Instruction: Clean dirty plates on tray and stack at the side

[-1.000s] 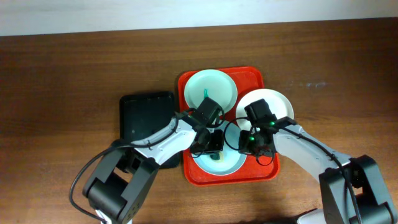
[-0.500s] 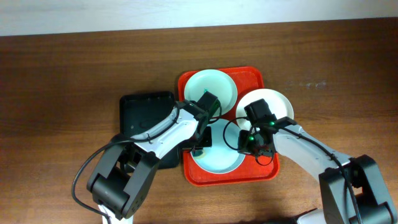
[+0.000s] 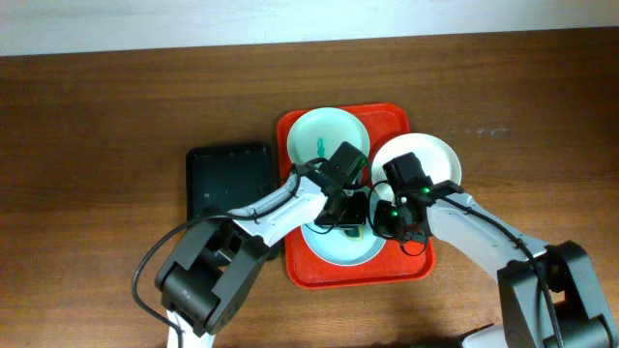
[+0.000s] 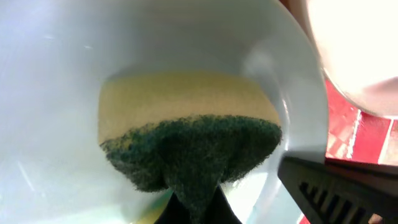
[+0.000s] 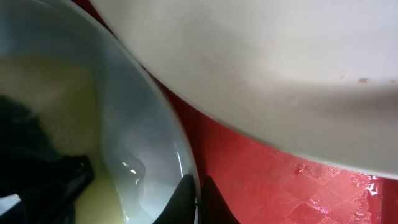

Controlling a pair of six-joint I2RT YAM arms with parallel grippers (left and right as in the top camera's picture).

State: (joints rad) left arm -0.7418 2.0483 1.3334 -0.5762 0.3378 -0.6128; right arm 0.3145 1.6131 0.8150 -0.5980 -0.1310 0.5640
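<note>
Scrubbing step, judged from the pose. The left gripper (image 3: 350, 211) is clenched on a sponge (image 4: 186, 124) and presses it flat into the near mint plate (image 3: 334, 249). The work surface therefore lies directly below this gripper, not off to one side.

The right gripper (image 3: 398, 220) has its fingers pinched onto the right-hand rim of the same plate, steadying it. In the right wrist view the two fingertips meet across the thin rim edge.

- Position: the near mint plate sits at the front of the red tray (image 3: 392, 274). The far mint plate (image 3: 324, 130) sits at the back. The white plate (image 3: 426, 155) is at the right, overhanging the tray edge and overlapping above the near plate's rim.
- Key relation: the right arm is nearer the rim and the open table (image 3: 542, 116) on its side, so it is probably the one to lift the plate out. The white plate's overhang sits just above the grip point, so clearance looks tight.
- Materials: the plates are glossy, shallow and round, likely slippery when damp. The sponge is yellow foam with a coarse dark green scouring face, bunched where it is held. The tray floor is red plastic with a fine grid texture.
- A teal smear shows on the far mint plate. I cannot tell the state of the near plate's centre, because the sponge hides it.
- A black tray (image 3: 227, 179) sits to the left, just beside the red one.
</note>
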